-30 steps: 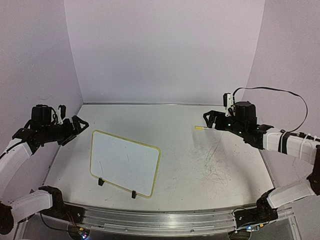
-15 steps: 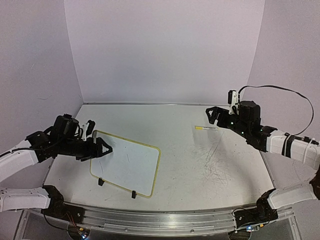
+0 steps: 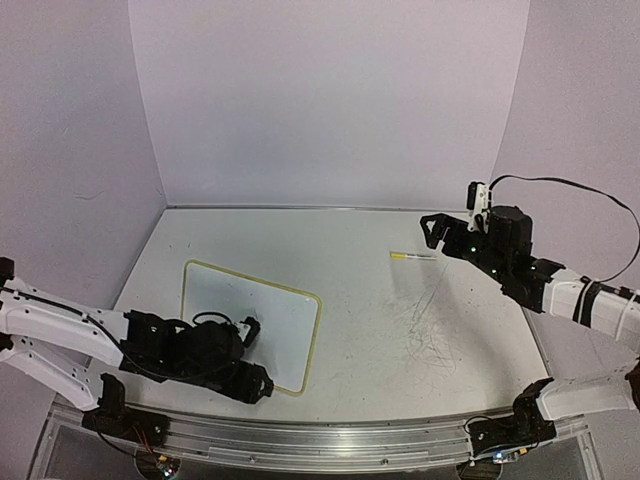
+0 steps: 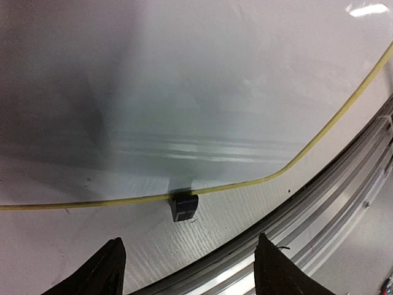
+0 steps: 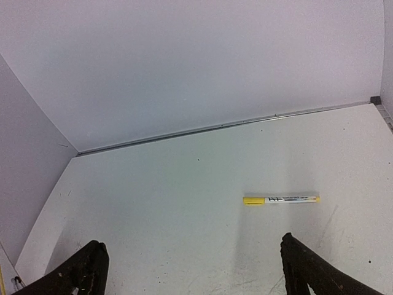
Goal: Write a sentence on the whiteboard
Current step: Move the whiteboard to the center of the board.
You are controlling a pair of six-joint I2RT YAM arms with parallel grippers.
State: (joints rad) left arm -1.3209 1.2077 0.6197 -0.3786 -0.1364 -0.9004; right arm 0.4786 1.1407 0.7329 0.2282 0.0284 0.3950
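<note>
whiteboard (image 3: pixel 285 315): flat on table (image 3: pixel 370 300), left of centre | left gripper (image 4: pixel 190 241): low at its near edge, fingers apart, empty, black clip foot (image 4: pixel 184 206) just ahead | right gripper (image 5: pixel 190 270): spread wide, empty, pen (image 5: pixel 281 199) ahead

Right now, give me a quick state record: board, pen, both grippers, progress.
whiteboard: on the table, left of centre
sentence: none visible on the board
pen: lying on the table, far right, apart from the board, untouched
left gripper: open, empty, low over the board's near edge by a black clip foot
right gripper: open, empty, above the table short of the pen
progress: writing not started
</note>
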